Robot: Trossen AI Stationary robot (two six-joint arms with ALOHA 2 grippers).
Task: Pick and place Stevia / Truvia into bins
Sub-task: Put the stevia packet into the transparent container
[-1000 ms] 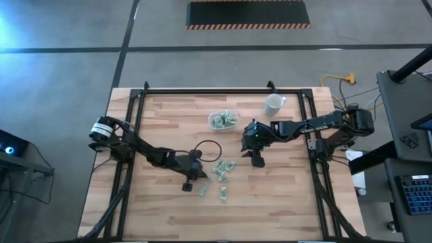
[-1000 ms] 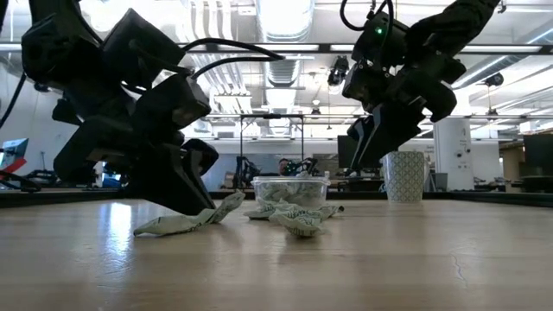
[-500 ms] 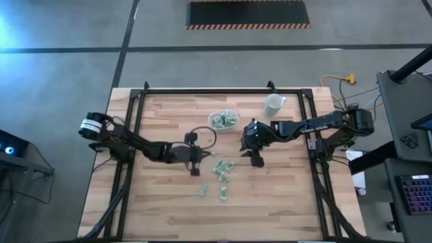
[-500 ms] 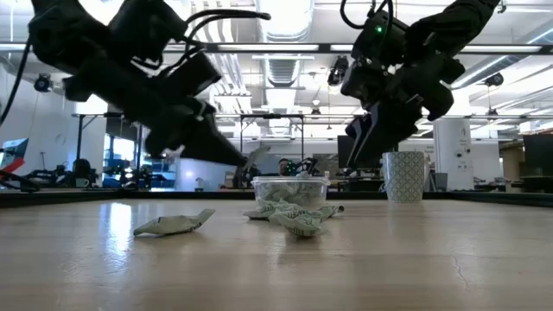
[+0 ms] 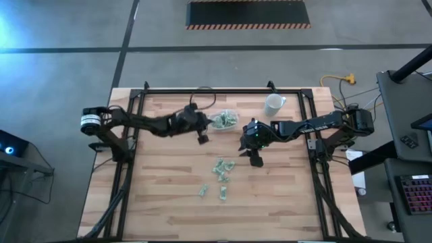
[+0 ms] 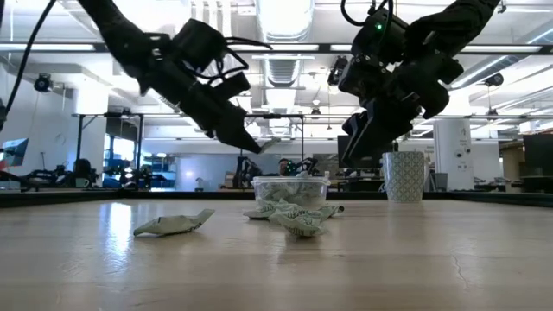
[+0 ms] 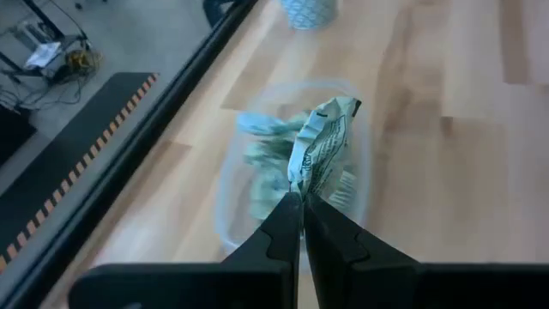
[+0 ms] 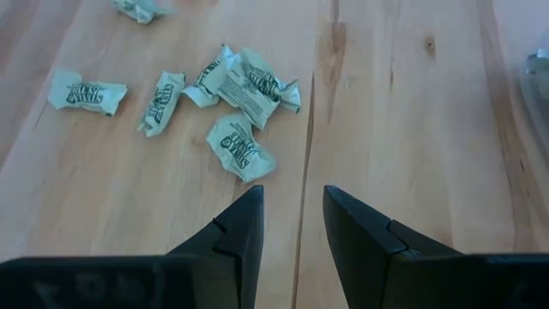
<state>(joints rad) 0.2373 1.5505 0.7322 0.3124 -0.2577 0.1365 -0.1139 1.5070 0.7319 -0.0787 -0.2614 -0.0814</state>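
- We have the left gripper (image 7: 302, 199) pinching one sweetener packet (image 7: 322, 150) by its lower end, fingers pressed together on it, the packet standing up lengthwise beyond the fingertips.
- The relation that matters: in the left wrist view the clear container (image 7: 225, 199) lies directly beyond and under the held packet, already part-filled with packets; in the high view the left gripper (image 5: 201, 137) sits just beside the container (image 5: 224, 119), on its left-arm side and slightly nearer the table's front.
- We judge the packet is over, or nearly over, the container's rim; the wrist view is blurred, so we cannot say whether it clears the wall.
- The right gripper (image 8: 292, 206) hovers with fingers spread above bare wood, the loose packets (image 8: 232, 90) lying ahead of its tips; it is the nearer arm to the cluster (image 5: 223, 169) on the table.
- Two more loose pieces (image 5: 213, 192) lie toward the table's front, well apart from the container.
- The white cup (image 5: 274, 103) stands off to the container's right, not involved.
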